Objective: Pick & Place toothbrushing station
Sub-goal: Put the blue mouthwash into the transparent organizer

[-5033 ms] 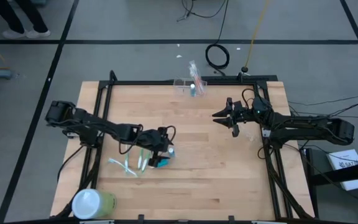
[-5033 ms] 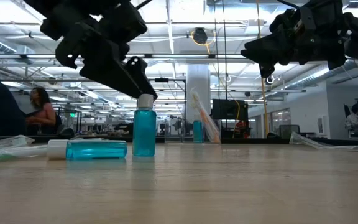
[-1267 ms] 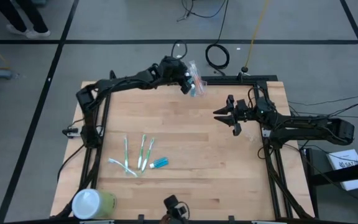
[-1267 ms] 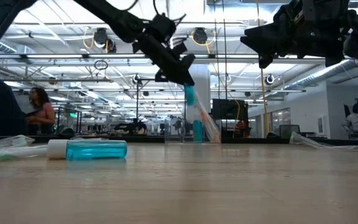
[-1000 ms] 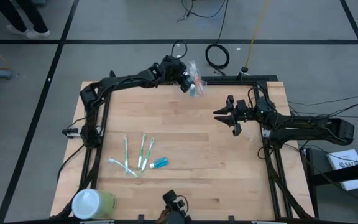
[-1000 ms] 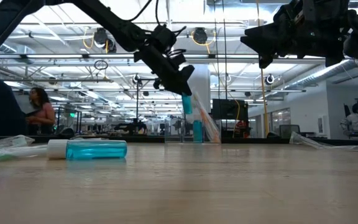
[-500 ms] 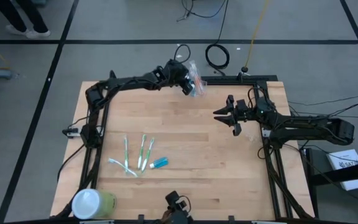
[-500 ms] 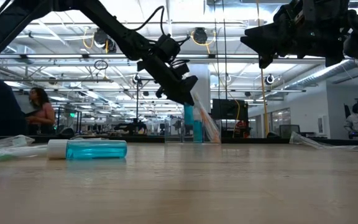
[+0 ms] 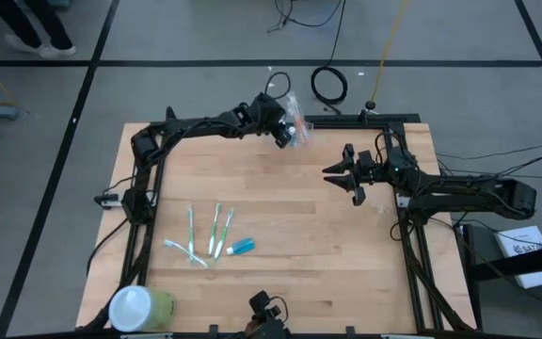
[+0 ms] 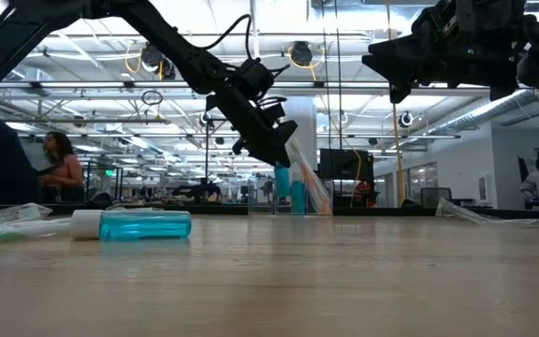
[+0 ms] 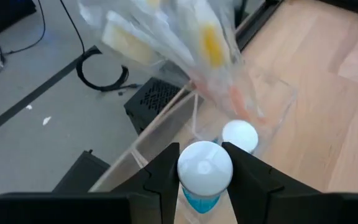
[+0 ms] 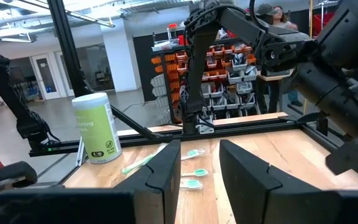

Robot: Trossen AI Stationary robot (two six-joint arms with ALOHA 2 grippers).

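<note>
The toothbrushing station, a small clear holder (image 11: 272, 99) (image 9: 303, 133), stands at the table's far edge. In it are a wrapped toothbrush (image 11: 185, 43) and a blue bottle with a white cap (image 11: 240, 135). My left gripper (image 9: 279, 134) (image 10: 274, 140) hangs over the holder, shut on a second blue bottle (image 11: 204, 180) (image 10: 282, 180). That bottle reaches down beside the one in the holder. My right gripper (image 9: 342, 183) (image 12: 197, 168) hovers open over the table's right half, with nothing between its fingers. My left gripper pinches the blue bottle at its top, one finger on each side of the white cap (image 11: 205, 167). The fingers slant down from above and from the table's left. The bottle hangs upright below them; its base does not rest in the holder.
Several toothbrushes (image 9: 205, 235) and a third blue bottle (image 9: 241, 247) (image 10: 143, 225) lie at the near left. A green cylinder with a white lid (image 9: 139, 307) stands at the near left corner. A clear wrapper (image 10: 494, 217) lies at the right.
My left gripper has gone across the table toward the holder and slightly toward the table's right edge, still shut on the blue bottle. The bottle has stayed upright and now hangs slightly higher than the bottle in the holder.
</note>
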